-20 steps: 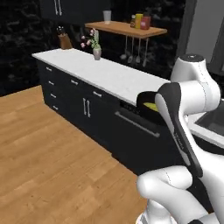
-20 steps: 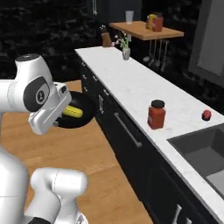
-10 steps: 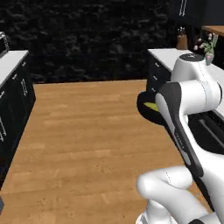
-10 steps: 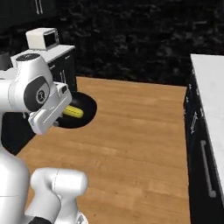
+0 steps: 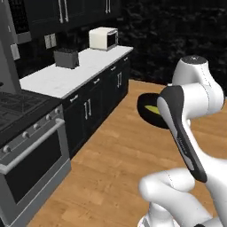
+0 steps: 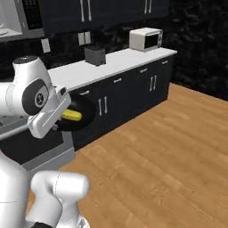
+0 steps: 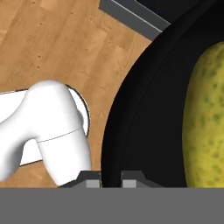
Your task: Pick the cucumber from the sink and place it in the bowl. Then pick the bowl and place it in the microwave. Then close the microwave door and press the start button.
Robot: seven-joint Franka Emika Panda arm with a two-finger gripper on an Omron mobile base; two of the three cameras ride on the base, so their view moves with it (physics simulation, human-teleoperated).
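gripper (image 7: 109, 180) clamped on rim of bowl (image 7: 144, 113), one finger each side of rim in hand view. black bowl (image 5: 148, 111) held in air beside arm, above wood floor (image 5: 119, 168), apart from counter. cucumber (image 7: 205, 118) lies inside bowl, yellow-green, speckled; seen as yellow streak in bowl in right base view (image 6: 71, 116). white countertop (image 5: 66, 75) runs along dark cabinets, carrying toaster (image 5: 66, 58) and small white microwave (image 5: 103, 38). oven (image 5: 31, 155) at near end of counter.
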